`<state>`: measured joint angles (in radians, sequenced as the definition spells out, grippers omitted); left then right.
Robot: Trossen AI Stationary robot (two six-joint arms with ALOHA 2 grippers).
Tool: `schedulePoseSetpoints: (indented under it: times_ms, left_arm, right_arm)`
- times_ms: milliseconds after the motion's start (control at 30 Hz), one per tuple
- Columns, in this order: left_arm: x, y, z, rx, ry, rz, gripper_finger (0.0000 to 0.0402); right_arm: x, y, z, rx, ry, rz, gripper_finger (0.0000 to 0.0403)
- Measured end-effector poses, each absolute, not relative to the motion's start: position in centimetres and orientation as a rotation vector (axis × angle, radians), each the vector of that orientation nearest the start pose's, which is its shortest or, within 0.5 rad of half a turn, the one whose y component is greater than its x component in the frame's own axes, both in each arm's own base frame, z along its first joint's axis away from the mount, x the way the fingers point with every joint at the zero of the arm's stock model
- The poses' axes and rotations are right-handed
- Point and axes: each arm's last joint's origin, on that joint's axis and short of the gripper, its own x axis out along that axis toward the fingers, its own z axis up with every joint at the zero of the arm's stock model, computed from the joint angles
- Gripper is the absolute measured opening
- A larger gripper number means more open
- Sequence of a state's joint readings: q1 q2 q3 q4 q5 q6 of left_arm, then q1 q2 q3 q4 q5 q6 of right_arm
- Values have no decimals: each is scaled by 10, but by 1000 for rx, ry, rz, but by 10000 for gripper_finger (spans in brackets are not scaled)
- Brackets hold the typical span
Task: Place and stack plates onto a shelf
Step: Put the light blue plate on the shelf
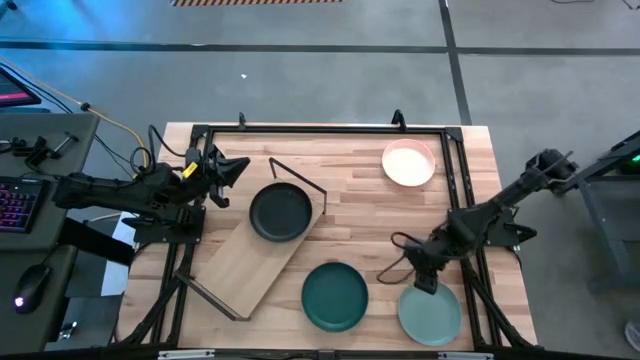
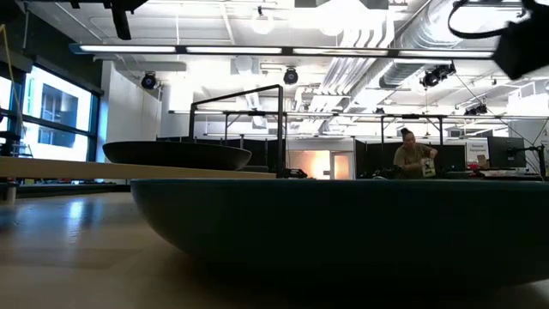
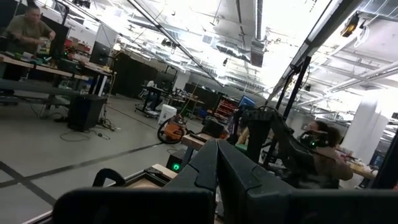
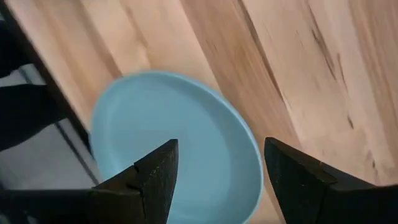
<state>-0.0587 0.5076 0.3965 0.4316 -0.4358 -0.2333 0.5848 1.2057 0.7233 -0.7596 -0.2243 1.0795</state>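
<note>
Seen from overhead, the counter (image 1: 360, 200) carries the shelf (image 1: 255, 262), a pale plywood board lying diagonally at roughly 8 o'clock from the counter's centre. The black plate (image 1: 280, 213) rests on the shelf's upper end, at about 10 o'clock. The dark teal plate (image 1: 335, 296) sits on the bare counter at 6 o'clock, just beside the shelf's lower edge. The pale sage green plate (image 1: 430, 313) lies at 5 o'clock near the counter's front edge. The cream-white plate (image 1: 409, 163) lies at 1 o'clock, well apart from the others.

The right gripper (image 1: 425, 281) hangs over the far rim of the pale sage green plate. In the right wrist view its jaws stand wide apart, holding nothing, with the plate framed between the two fingers (image 4: 155, 180).

The left gripper (image 1: 232, 172) is at 10 o'clock, beside the black plate and off the shelf. Its jaws appear closed together and empty in the left wrist view.
</note>
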Motion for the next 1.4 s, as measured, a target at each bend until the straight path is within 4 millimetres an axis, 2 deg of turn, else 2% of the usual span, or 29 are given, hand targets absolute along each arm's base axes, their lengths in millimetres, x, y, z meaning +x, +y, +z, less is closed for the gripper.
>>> schedulePoseSetpoints:
  times_ms: [133, 233, 433, 667, 767, 900, 1033, 1100, 1233, 1400]
  left_arm:
    - [129, 5, 293, -311, -354, 368, 0]
    - [129, 6, 293, -314, -355, 385, 0]
    - [129, 5, 293, -312, -352, 376, 0]
    - [129, 5, 292, -310, -344, 376, 0]
    - [129, 5, 292, -310, -343, 376, 0]
    - [129, 6, 292, -311, -344, 387, 0]
    - [129, 6, 292, -313, -345, 406, 0]
    - [129, 6, 292, -313, -345, 408, 0]
    - [129, 6, 292, -314, -347, 413, 0]
    - [128, 7, 292, -318, -349, 447, 0]
  right_arm:
    - [155, 126, 192, 627, 1419, -117, 220]
    - [156, 133, 189, 592, 1382, -105, 220]
    - [163, 144, 169, 478, 1470, -25, 220]
    - [170, 149, 142, 350, 1553, -35, 220]
    - [171, 151, 137, 334, 1573, -55, 212]
    - [171, 150, 134, 321, 1578, -84, 157]
    - [169, 148, 134, 312, 1592, -123, 51]
    - [168, 148, 134, 313, 1603, -123, 15]
    - [167, 147, 136, 362, 1609, -153, 16]
    - [161, 141, 151, 405, 1577, -147, 2]
